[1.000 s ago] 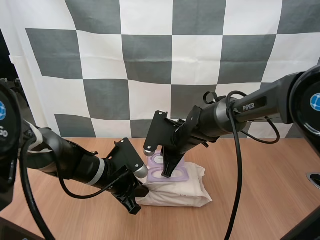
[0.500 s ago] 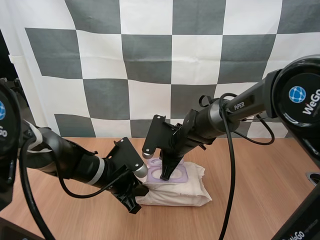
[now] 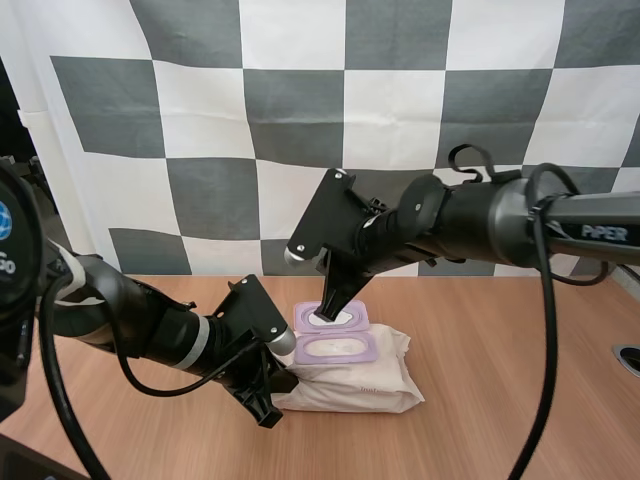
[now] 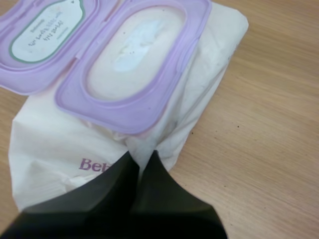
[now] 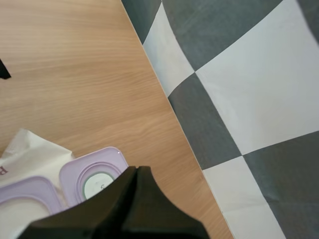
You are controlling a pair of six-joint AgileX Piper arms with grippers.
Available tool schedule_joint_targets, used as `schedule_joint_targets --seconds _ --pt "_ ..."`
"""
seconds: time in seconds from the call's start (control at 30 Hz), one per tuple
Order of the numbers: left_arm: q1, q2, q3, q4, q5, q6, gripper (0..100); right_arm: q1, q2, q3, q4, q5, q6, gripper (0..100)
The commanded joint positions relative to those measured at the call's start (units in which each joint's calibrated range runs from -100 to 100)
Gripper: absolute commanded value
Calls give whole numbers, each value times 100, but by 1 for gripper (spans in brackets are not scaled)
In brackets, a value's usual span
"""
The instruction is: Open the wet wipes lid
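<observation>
Wet wipes pack (image 3: pixel 360 388), lid (image 3: pixel 337 316) open at 12 o'clock; left gripper (image 3: pixel 283 383) pinching its edge; right gripper (image 3: pixel 325 311) closed, empty, over lid

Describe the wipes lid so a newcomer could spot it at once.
On the wooden table, find the white pack of wet wipes in the middle. Its lilac lid lies flipped open beyond the matching oval frame; only the lid carries a green-ringed label.

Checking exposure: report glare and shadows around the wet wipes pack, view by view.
Left wrist view: pale sheen on the seal inside the purple opening; the left gripper reads flat black. High view: soft shadow under the wet wipes pack. Right wrist view: right gripper equally black.
</observation>
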Motion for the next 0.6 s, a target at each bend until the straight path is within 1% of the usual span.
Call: schedule_joint_targets --seconds 0.0,0.03,0.07,0.1,0.17,0.23,0.27,0.37,0.47,0.53,0.57 --pt "2 7 -41 241 181 75 1 -4 -763 4 -414 60 573 0" --pt "2 7 -58 296 222 75 5 -4 -970 4 -662 149 800 0" --pt "2 7 -75 339 258 75 12 -4 -1154 4 -1043 303 1166 0" --pt "2 7 -90 350 258 75 22 -4 -1319 4 -1438 511 1561 0" --pt "2 7 -90 360 258 75 51 -4 -1574 4 -2214 1008 2199 0" --pt "2 7 -90 349 224 75 95 -4 -1824 4 -2800 1355 2660 0" --pt "2 7 -90 349 144 75 100 -4 -1919 4 -3020 1432 2825 0" --pt "2 7 -101 326 -164 75 100 -18 -2210 4 -3495 1605 3481 0" --pt "2 -21 -178 364 -185 75 100 -117 -2353 4 -3582 1637 4059 0" --pt "2 -181 -298 340 -120 75 100 -188 -2416 -29 -3582 1637 4232 0" --pt "31 -279 -349 297 -5 75 100 -222 -2426 -83 -3582 1637 4322 0"
